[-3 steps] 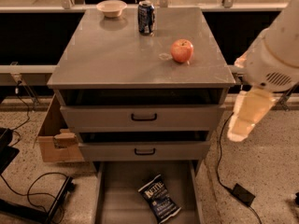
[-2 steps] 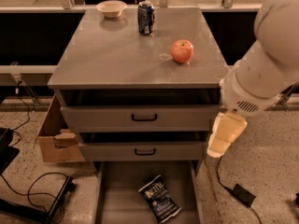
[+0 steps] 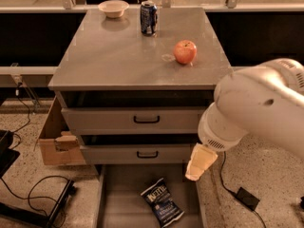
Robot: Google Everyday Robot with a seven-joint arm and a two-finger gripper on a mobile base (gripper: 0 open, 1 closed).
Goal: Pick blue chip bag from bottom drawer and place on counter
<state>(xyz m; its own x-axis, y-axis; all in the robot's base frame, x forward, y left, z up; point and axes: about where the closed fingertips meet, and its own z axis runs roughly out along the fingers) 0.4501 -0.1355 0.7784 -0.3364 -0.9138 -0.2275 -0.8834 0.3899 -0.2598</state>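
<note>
Below the grey counter (image 3: 118,56), the blue chip bag (image 3: 162,202) lies flat in the open bottom drawer (image 3: 121,194). My end effector (image 3: 201,162) hangs nearby, grip state untellable. I'd centre over the bag before descending.

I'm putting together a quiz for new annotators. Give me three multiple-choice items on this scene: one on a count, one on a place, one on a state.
1. How many things stand on the counter? A) one B) three C) five
2. Where does the blue chip bag lie? A) on the counter B) in the bottom drawer C) out of sight
3. How is the bottom drawer? A) pulled open B) shut C) taken out of its frame

Answers:
1 B: the bowl, the soda can and the apple stand there.
2 B: it lies on the drawer floor. The gripper hangs near the drawer's right edge, not touching the bag.
3 A: its floor shows in front of the upper drawers.
</note>
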